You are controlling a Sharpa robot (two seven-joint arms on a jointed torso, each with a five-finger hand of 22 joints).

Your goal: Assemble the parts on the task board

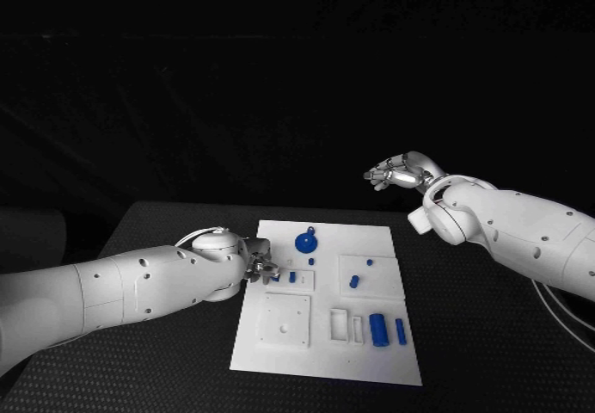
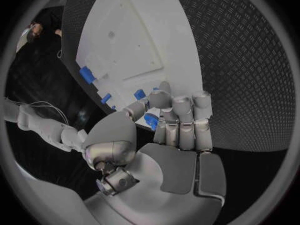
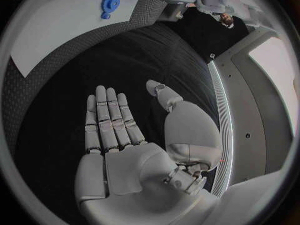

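The white task board [image 1: 325, 361] lies in the middle of the black table. My left hand [image 1: 258, 262] hovers over the board's left part and pinches a small blue part [image 2: 150, 120] between thumb and fingers [image 2: 181, 120]. Another small blue part [image 1: 292, 276] stands in the board just beside those fingers. A blue gear [image 1: 306, 242] sits near the board's far edge, and the right wrist view shows the gear [image 3: 111, 1] too. My right hand [image 1: 399, 172] is raised beyond the board's far right corner, its fingers [image 3: 109, 120] stretched out flat and holding nothing.
Two blue cylinders [image 1: 378, 329] [image 1: 401, 330] lie beside empty slots at the board's near right. Smaller blue pieces [image 1: 355, 280] [image 1: 370, 260] sit on the right part. A square recessed plate [image 1: 285, 320] is at the near left. Black table [image 1: 149, 370] surrounds the board.
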